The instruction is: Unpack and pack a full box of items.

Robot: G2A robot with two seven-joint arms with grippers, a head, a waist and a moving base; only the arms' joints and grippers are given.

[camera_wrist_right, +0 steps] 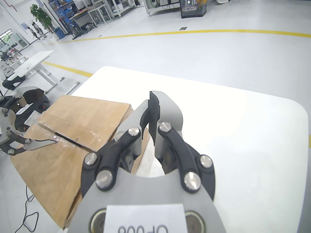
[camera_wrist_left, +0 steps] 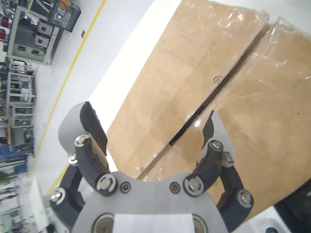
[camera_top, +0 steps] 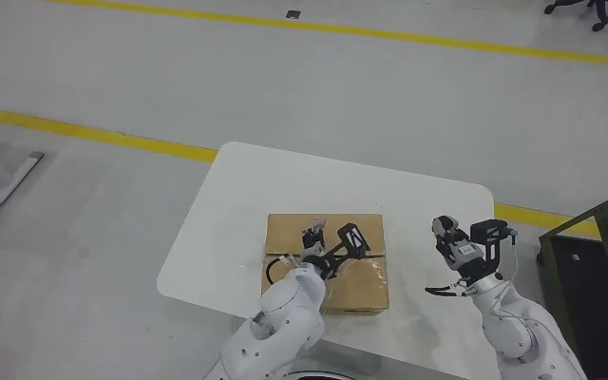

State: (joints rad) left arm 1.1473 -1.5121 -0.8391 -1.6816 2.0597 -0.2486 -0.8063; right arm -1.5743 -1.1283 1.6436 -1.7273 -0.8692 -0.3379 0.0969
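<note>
We see a cardboard box lying flat on a white table. Its two top flaps are folded down and meet along a narrow dark slit that runs the length of the lid. Wrinkled clear tape clings to both flaps along that slit, and the slit itself is open between them.

Over the left part of the box we find the left gripper, low above the lid with its two fingers spread wide apart and nothing between them. One ribbed finger hangs above the box's far flap. The tip of the other finger sits right at the slit, and we cannot tell whether it touches the cardboard or slips under the flap.

To the right of the box, well apart from it, we see the right gripper held above bare tabletop. Its toothed pads are pressed together with nothing between them, and it points away from the robot, towards the table's far edge.
</note>
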